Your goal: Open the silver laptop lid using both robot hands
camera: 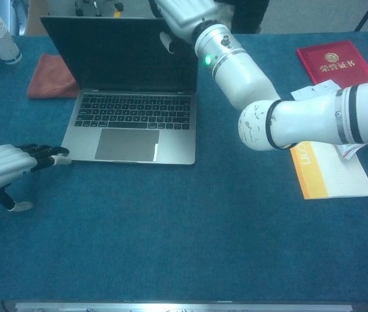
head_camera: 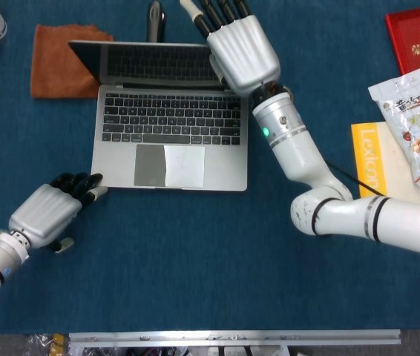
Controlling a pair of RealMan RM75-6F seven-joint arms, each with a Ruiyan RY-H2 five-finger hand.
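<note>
Head view: I read "Lexicon" on the yellow book (head_camera: 369,174) at 3 o'clock. Laptop (head_camera: 169,130) stands open, centre-left. My right hand (head_camera: 240,48) presses its lid (head_camera: 158,61); left hand (head_camera: 47,213), fingers together, rests at 8 o'clock.

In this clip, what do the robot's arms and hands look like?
Both arms are glossy white tubes with black rings at the joints. The right arm has a green light near the wrist. The left hand and right hand have ribbed white backs and black fingers, some with pale tips.
</note>
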